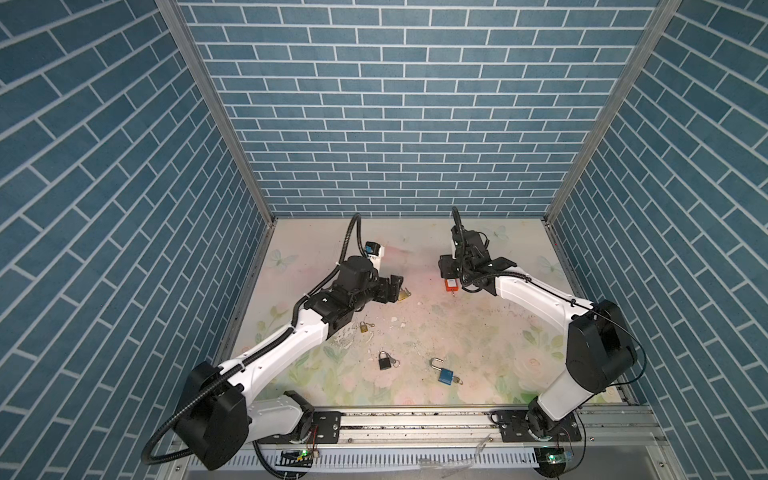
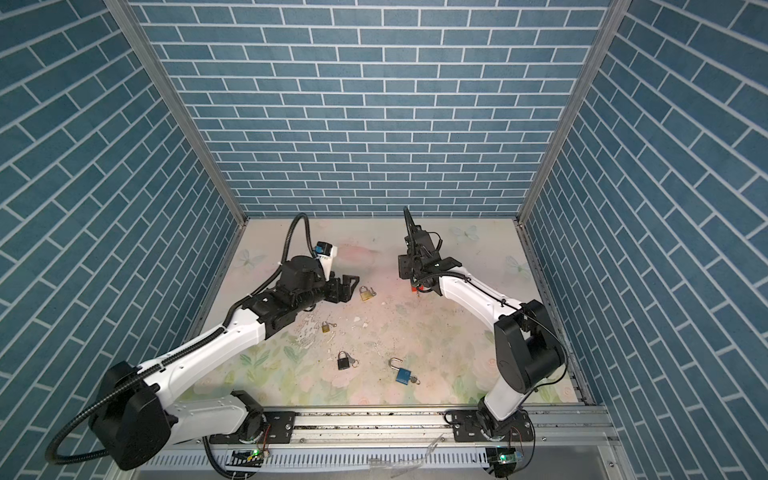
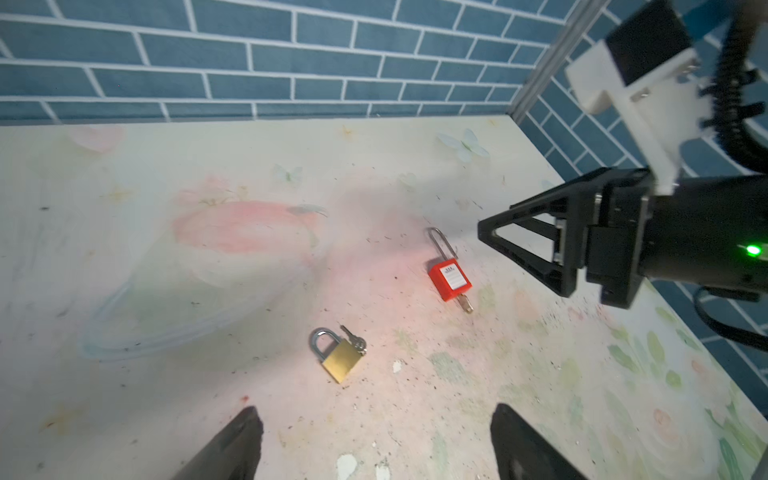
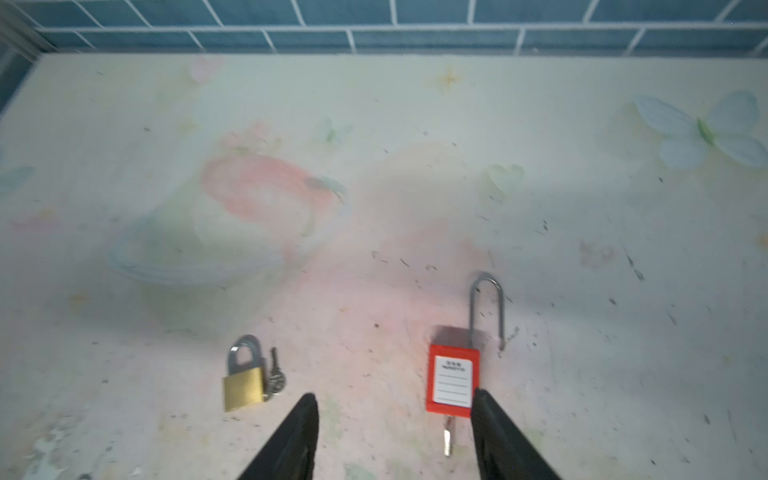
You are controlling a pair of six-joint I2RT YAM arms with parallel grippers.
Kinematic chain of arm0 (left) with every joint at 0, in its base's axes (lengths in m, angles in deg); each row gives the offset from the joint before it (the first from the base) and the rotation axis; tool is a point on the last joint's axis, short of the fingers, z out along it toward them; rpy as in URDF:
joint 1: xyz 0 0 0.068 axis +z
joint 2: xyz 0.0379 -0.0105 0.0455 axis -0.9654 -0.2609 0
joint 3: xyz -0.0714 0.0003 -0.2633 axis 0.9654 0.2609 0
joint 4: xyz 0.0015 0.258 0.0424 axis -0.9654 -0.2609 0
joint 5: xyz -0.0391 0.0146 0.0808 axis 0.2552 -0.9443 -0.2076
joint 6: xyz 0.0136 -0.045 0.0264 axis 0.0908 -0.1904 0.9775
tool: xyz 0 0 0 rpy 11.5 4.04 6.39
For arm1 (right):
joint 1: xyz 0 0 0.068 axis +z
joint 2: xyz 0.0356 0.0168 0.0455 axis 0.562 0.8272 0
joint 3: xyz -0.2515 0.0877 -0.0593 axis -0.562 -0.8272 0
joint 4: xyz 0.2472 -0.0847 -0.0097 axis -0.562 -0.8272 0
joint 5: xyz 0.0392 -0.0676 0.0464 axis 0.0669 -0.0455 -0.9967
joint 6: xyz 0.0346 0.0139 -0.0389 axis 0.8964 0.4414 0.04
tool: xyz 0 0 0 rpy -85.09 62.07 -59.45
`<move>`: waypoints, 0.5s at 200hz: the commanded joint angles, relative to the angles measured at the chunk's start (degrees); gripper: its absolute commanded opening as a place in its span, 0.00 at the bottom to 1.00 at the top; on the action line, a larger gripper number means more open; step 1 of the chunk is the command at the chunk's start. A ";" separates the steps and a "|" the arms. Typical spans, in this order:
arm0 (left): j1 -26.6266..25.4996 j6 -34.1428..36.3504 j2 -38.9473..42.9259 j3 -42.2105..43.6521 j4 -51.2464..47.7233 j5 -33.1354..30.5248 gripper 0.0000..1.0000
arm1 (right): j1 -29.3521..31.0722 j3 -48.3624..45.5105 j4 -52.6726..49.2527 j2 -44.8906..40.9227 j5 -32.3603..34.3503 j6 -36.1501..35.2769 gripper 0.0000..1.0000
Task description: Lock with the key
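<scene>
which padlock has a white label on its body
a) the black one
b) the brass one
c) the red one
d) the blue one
c, the red padlock carries a white lined label on its face, clearest in the right wrist view.

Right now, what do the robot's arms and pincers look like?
The left arm and right arm have white shells and black joints. A ribbed black hose runs along the left one; a thin wire follows the right. The left pincer and right pincer are black with triangular fingers.
</scene>
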 commanded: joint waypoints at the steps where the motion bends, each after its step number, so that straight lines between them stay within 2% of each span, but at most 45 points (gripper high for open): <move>1: -2.34 0.40 -2.44 -1.94 -3.56 -1.98 0.88 | -1.95 -0.62 -4.59 2.64 -0.51 0.33 0.61; 29: -4.53 -0.54 -4.19 -2.95 -4.23 -2.78 0.88 | -3.49 0.30 -4.74 6.18 -2.75 -0.32 0.61; 100: -5.02 -2.95 -4.11 -1.63 -4.09 -3.40 0.88 | -4.39 2.42 -4.25 12.09 -7.30 -1.26 0.64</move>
